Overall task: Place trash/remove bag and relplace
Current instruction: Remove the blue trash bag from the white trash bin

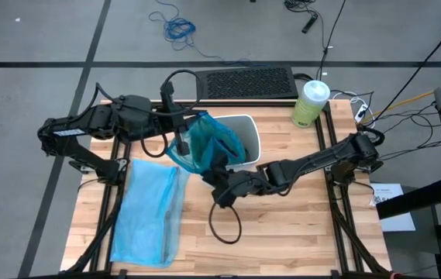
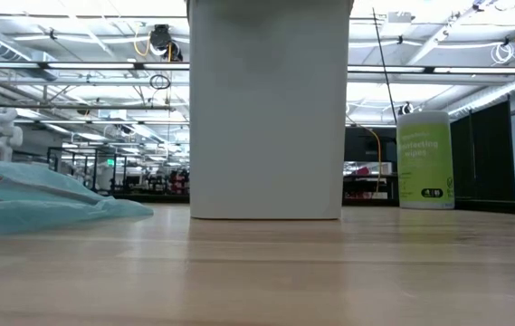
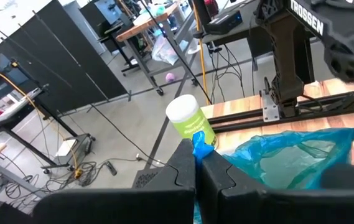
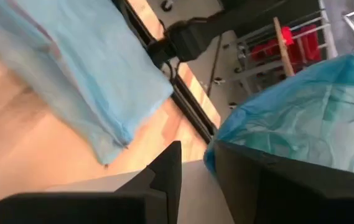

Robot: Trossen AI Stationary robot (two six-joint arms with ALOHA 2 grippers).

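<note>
Left gripper (image 3: 196, 163) jaws are closed on the bag (image 1: 208, 143) edge; right gripper (image 4: 195, 163) jaws are part open at its opposite edge above the bin (image 1: 247, 130).

Bin (image 2: 268, 109) top cut off by low view's upper edge; rim, teal bag and both tools out of that view. In high view teal bag (image 1: 208, 143) hides most of the bin opening; contents unseen. Pale blue bag (image 2: 40, 199) cropped at low view's left edge.
</note>
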